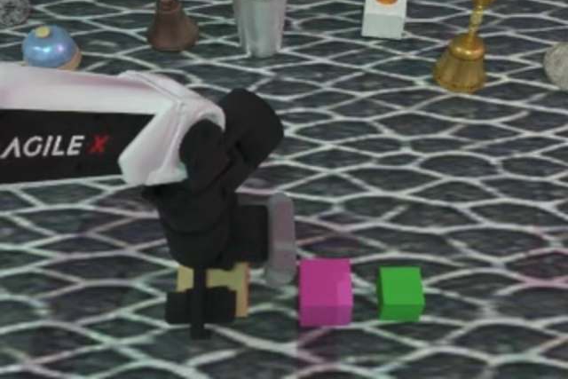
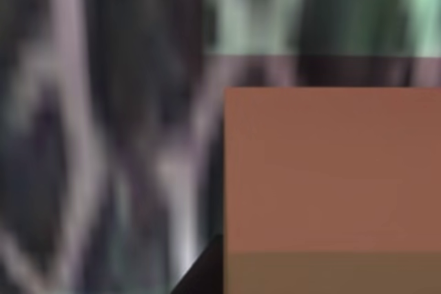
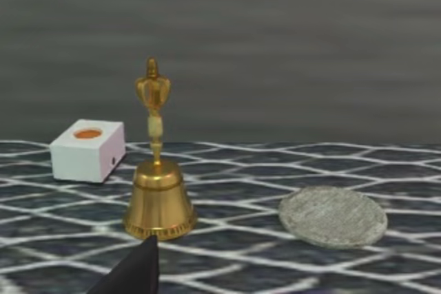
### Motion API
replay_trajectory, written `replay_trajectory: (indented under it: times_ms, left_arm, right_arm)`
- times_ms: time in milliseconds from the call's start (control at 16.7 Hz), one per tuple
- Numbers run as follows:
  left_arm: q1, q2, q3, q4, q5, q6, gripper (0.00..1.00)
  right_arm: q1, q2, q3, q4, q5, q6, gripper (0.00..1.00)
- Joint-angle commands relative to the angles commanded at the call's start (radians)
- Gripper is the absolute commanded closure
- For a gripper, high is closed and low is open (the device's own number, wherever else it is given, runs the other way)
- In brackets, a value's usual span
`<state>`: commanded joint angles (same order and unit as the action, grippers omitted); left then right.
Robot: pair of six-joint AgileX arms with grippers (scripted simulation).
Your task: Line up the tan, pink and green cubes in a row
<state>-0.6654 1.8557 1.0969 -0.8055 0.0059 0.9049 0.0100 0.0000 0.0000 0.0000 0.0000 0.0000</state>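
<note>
The tan cube point(image 1: 241, 295) rests on the table at the near left, mostly hidden under my left gripper point(image 1: 211, 304), which is shut on it from above. In the left wrist view the tan cube point(image 2: 331, 184) fills the frame's right half, and one dark fingertip point(image 2: 207, 279) presses against its edge. The pink cube point(image 1: 325, 291) stands just right of the tan one, across a small gap. The green cube point(image 1: 399, 293) stands right of the pink one, in the same row. My right arm is parked outside the top view; one fingertip point(image 3: 138, 270) shows, with nothing held.
Along the back stand a blue dome point(image 1: 49, 46), a brown wooden bell point(image 1: 170, 19), a silver cup point(image 1: 258, 4), a white block with an orange dot point(image 1: 385, 8), a gold bell point(image 1: 465, 51) and a grey stone disc point(image 1: 559, 64).
</note>
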Motion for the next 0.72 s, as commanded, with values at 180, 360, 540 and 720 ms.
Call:
replay_trajectory:
  times_ms: [180, 360, 540, 720]
  left_arm:
    - [0.000, 0.000, 0.000, 0.000, 0.000, 0.000, 0.25]
    - [0.000, 0.000, 0.000, 0.000, 0.000, 0.000, 0.02]
    - [0.000, 0.000, 0.000, 0.000, 0.000, 0.000, 0.00]
    - [0.000, 0.000, 0.000, 0.000, 0.000, 0.000, 0.00]
  right_arm:
    - [0.000, 0.000, 0.000, 0.000, 0.000, 0.000, 0.00]
    - [0.000, 0.000, 0.000, 0.000, 0.000, 0.000, 0.00]
    - [0.000, 0.000, 0.000, 0.000, 0.000, 0.000, 0.00]
    - [0.000, 0.000, 0.000, 0.000, 0.000, 0.000, 0.00]
